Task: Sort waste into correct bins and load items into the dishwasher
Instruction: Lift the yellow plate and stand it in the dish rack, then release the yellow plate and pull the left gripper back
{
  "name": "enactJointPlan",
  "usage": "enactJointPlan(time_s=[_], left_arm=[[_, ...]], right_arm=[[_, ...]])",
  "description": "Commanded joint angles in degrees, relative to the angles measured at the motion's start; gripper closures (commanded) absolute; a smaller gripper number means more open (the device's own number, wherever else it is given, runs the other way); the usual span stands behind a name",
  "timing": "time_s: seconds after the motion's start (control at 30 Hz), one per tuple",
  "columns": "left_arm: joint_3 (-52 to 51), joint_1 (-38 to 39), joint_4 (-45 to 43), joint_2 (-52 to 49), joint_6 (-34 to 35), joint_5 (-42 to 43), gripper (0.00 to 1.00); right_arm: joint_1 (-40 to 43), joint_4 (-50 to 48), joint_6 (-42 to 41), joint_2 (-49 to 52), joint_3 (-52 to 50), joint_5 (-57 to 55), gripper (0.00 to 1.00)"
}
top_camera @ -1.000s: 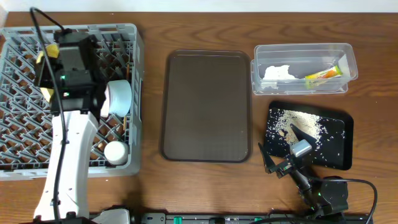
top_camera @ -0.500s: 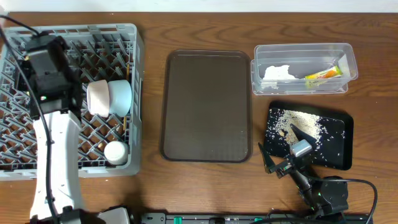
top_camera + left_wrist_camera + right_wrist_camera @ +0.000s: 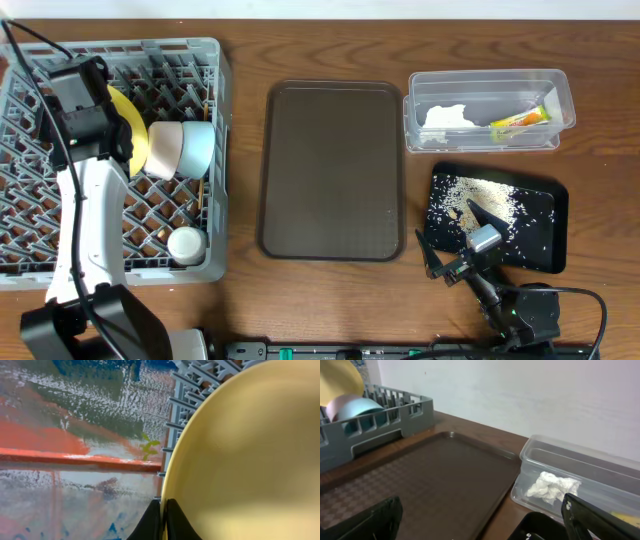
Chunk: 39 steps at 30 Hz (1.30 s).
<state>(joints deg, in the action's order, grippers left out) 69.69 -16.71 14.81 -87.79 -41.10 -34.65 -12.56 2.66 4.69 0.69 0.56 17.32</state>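
Observation:
The grey dish rack (image 3: 190, 55) stands at the left. My left gripper (image 3: 163, 522) is shut on the rim of the yellow plate (image 3: 250, 455), which is held above the rack (image 3: 132, 135). In the rack lie the pink bowl (image 3: 163, 150) and the light blue bowl (image 3: 197, 148) on their sides. The clear tub (image 3: 487, 82) holds the white napkin (image 3: 445, 116) and the yellow-green wrapper (image 3: 520, 120). The black tray (image 3: 545, 250) holds rice crumbs (image 3: 480, 197). My right gripper (image 3: 455, 245) is open and empty by the black tray's near left corner. Chopsticks are not clearly visible.
A large dark brown tray (image 3: 332, 170) lies in the middle between the rack and the bins. A small white round cup (image 3: 186, 243) sits in the rack's near right corner. A white wall stands behind the table in the right wrist view.
My left arm has swung to the rack's far left, and the yellow plate now shows on edge beside the two bowls. The right arm has not moved.

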Motion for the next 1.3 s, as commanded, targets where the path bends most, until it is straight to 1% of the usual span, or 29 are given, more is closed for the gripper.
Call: enactJointPlan(time_s=[0.0,0.13,0.37,0.53,0.67,0.87,0.93,0.97,1.07,1.13,1.23,1.27], left_arm=[[-0.15,-0.04,-1.55,-0.39,-2.82,-2.05,0.94],[-0.15,0.02,-4.11,0.15,-8.20,-6.01,0.94],[-0.15,0.00,-5.22,1.01,-10.86,-6.54,0.94],[-0.15,-0.07,-5.29,0.98,-10.95,-6.47,0.94],[-0.15,-1.70,-6.14,0.98,-11.17,-3.93,0.94],[-0.15,-2.80,-3.39,0.98,-10.10,-1.53,0.94],[-0.15,-2.40,-3.04,0.98,-8.63,-1.44,0.85],[-0.15,-2.10,-2.84,0.98,-7.67,-1.46,0.83],[-0.15,-0.90,-1.14,0.98,-7.21,-1.44,0.83],[-0.15,-0.22,-0.68,1.01,-7.21,-1.42,0.73],[-0.15,0.96,-0.24,1.44,-6.58,-2.10,0.35],[-0.15,1.44,-0.24,1.81,-5.77,-2.36,0.31]], right_arm=[[0.15,-0.07,0.52,-0.31,-0.24,0.07,0.01],[0.15,-0.04,0.52,-0.31,-0.26,0.07,0.01],[0.15,-0.07,0.52,-0.31,-0.26,0.07,0.01],[0.15,-0.04,0.52,-0.31,-0.24,0.07,0.01],[0.15,-0.07,0.52,-0.31,-0.26,0.07,0.01],[0.15,-0.04,0.52,-0.31,-0.24,0.07,0.01],[0.15,-0.04,0.52,-0.31,-0.24,0.07,0.01],[0.15,-0.04,0.52,-0.31,-0.26,0.07,0.01],[0.15,-0.07,0.52,-0.31,-0.24,0.07,0.01],[0.15,-0.07,0.52,-0.31,-0.26,0.07,0.01],[0.15,-0.07,0.52,-0.31,-0.24,0.07,0.01],[0.15,-0.07,0.52,-0.31,-0.26,0.07,0.01]])
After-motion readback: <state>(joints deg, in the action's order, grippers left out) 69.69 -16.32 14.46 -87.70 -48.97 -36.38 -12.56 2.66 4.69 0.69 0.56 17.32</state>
